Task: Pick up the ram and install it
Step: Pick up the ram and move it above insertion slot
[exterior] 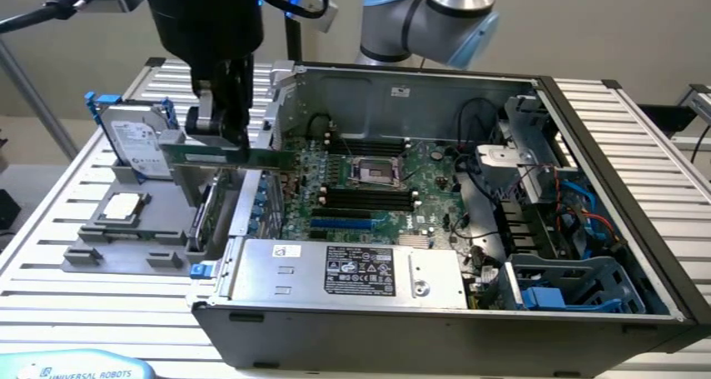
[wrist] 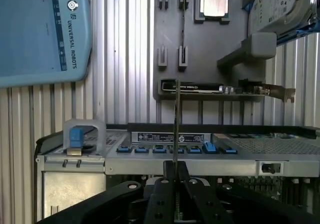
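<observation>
Hanging at upper left of the frame, the ram [exterior: 261, 160] is pinched in the narrow-closed tool [exterior: 222, 142], over the case wall [exterior: 283, 96]. Thin edge grip, so it could twist, clip that wall or meet the slots [exterior: 361, 197] crooked

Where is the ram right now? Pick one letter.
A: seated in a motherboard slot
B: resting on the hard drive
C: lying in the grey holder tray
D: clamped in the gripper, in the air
D: the gripper is shut on the ram, holding it in the air at the computer case wall on the exterior view's left, short of the black motherboard slots.
</observation>
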Motion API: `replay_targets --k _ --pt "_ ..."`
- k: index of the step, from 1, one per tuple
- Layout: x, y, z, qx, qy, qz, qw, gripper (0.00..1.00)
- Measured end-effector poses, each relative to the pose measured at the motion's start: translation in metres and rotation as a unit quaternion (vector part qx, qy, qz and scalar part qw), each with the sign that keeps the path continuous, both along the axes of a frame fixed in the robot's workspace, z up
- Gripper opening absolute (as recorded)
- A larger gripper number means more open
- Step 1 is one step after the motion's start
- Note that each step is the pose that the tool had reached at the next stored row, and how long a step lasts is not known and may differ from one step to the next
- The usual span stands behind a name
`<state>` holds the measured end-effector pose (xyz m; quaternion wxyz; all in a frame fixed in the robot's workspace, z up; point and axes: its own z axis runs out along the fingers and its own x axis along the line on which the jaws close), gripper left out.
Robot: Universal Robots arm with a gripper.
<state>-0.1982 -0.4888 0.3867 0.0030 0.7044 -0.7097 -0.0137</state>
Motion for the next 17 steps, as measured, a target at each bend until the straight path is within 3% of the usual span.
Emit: replay_targets --k 17 --pt "0.077 0.0023 0.0004 0.0013 0.0013 0.0 1.0 0.13"
